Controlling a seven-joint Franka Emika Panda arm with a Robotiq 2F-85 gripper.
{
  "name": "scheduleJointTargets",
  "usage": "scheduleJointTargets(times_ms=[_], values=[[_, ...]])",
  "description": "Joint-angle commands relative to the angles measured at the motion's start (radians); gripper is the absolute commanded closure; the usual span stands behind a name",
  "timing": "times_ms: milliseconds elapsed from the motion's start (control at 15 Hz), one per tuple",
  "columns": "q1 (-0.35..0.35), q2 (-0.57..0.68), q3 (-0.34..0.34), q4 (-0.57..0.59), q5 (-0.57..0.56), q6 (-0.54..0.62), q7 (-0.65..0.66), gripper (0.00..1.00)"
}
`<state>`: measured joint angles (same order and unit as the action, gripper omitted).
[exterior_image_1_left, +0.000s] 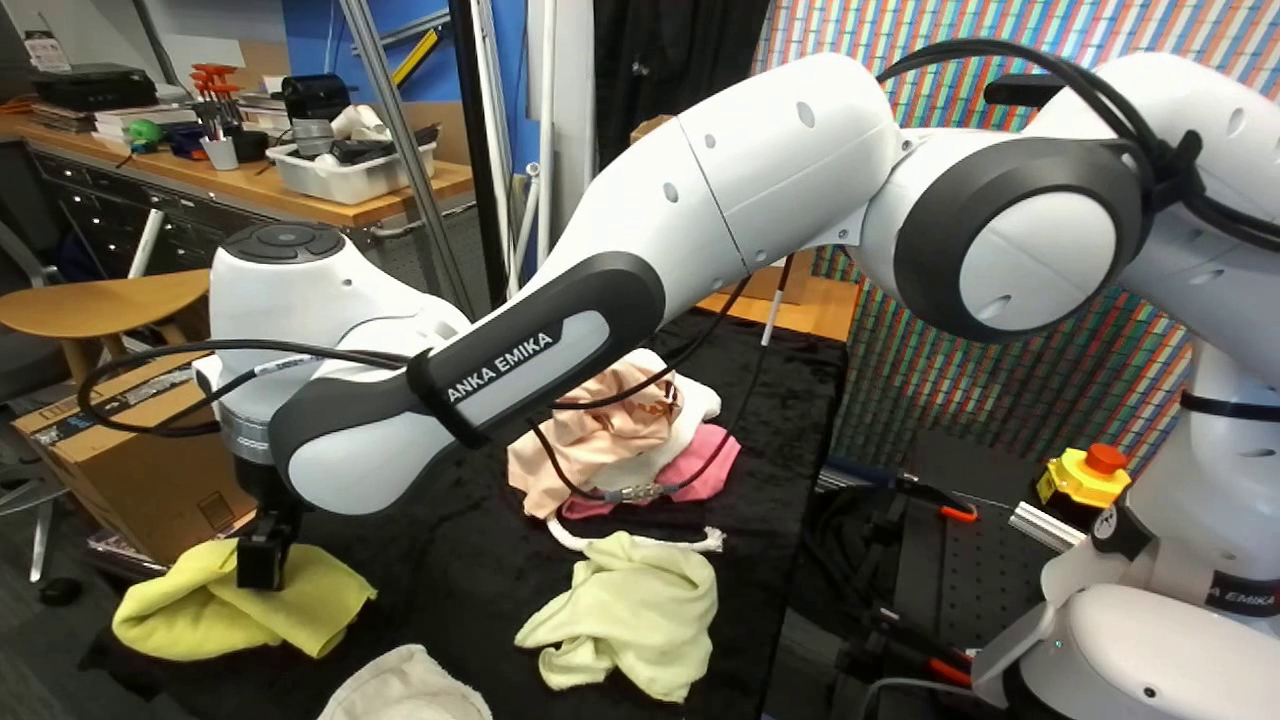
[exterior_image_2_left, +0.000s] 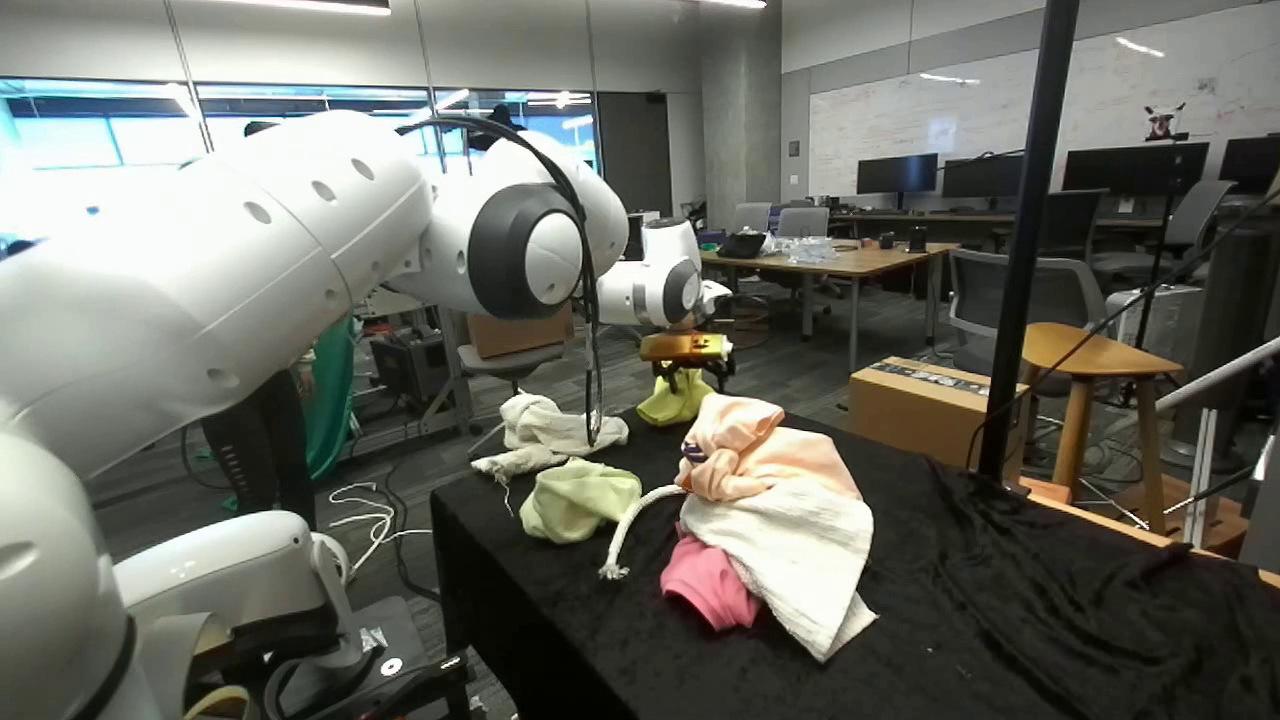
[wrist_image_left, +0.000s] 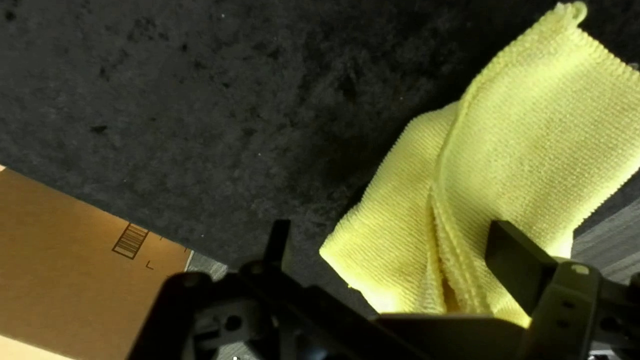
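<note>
Crumpled yellow ribbed-fabric cloth (wrist_image_left: 540, 155): lay near an edge of the black-draped counter (exterior_image_2_left: 980, 610), which seemingly bore its weight.
Black two-fingered claw (wrist_image_left: 388, 227): stood parted over it, so nothing was pinched.
Crumpled pale-green soft cloth (exterior_image_1_left: 640, 620): sat apart, slumped by its own limpness.

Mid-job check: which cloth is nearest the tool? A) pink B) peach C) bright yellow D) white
C: in the wrist view the tool has its fingers spread apart, one of them overlapping the bright yellow cloth in the picture.
</note>
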<state>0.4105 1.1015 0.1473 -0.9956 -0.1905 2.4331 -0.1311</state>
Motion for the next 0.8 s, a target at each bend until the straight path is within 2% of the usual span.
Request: scheduleJointTargets(times_ms=[0, 133, 200, 267, 333, 467, 733], values=[[0.003, 0.050, 0.012, 0.092, 0.030, 0.026, 0.028, 0.00], [0.003, 0.069, 0.011, 0.118, 0.037, 0.034, 0.039, 0.00], [0.000, 0.055, 0.017, 0.109, 0.040, 0.032, 0.039, 0.25], [0.000, 0.057, 0.018, 0.114, 0.039, 0.029, 0.036, 0.27], [0.001, 0.071, 0.015, 0.130, 0.037, 0.025, 0.034, 0.34], [-0.003, 0.060, 0.023, 0.125, 0.039, 0.008, 0.022, 0.51], [-0.008, 0.064, 0.032, 0.129, 0.039, -0.020, 0.002, 0.80]])
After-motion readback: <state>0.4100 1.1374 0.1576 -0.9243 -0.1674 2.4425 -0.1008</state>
